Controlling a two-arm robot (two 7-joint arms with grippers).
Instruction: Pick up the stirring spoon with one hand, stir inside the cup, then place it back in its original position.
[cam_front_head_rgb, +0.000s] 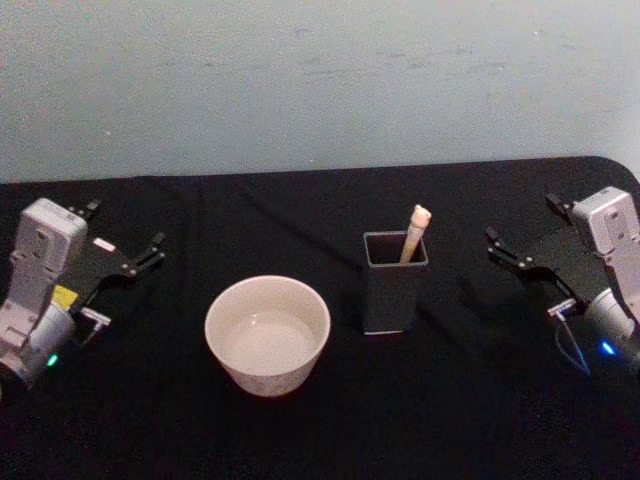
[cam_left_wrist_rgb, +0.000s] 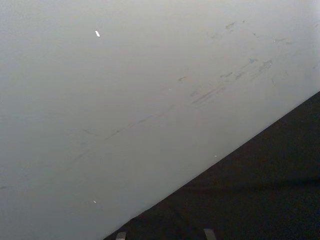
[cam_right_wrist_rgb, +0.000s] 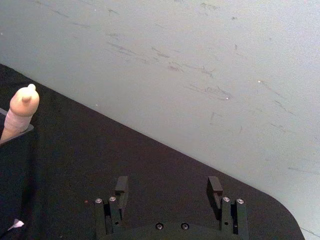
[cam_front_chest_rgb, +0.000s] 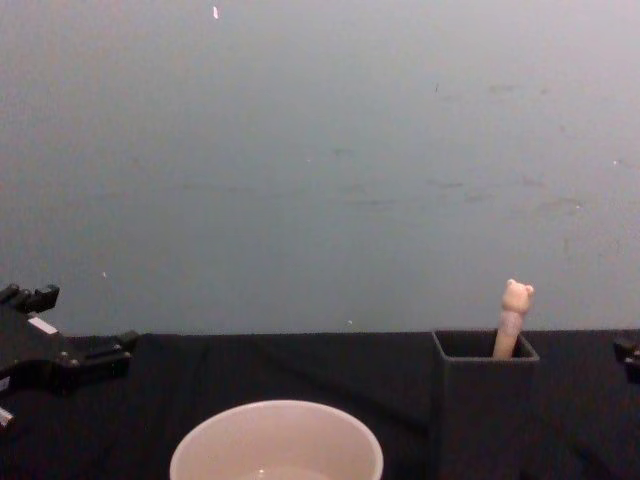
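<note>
The stirring spoon (cam_front_head_rgb: 415, 232) stands in the dark holder box (cam_front_head_rgb: 394, 290), leaning into its far right corner with the knob above the rim. The cup (cam_front_head_rgb: 267, 333) sits left of the box and nearer the robot, a gap between them. The left tool (cam_front_head_rgb: 125, 228) and the right tool (cam_front_head_rgb: 523, 222) are open (fingers well apart) near the tabletop's (cam_front_head_rgb: 300, 215) side edges, with bare surface between each and the things.

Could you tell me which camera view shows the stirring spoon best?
The chest view: the stirring spoon stands side-on in the holder box, bear knob clear. The head view shows its handle from above; the right wrist view catches its top at the edge.
</note>
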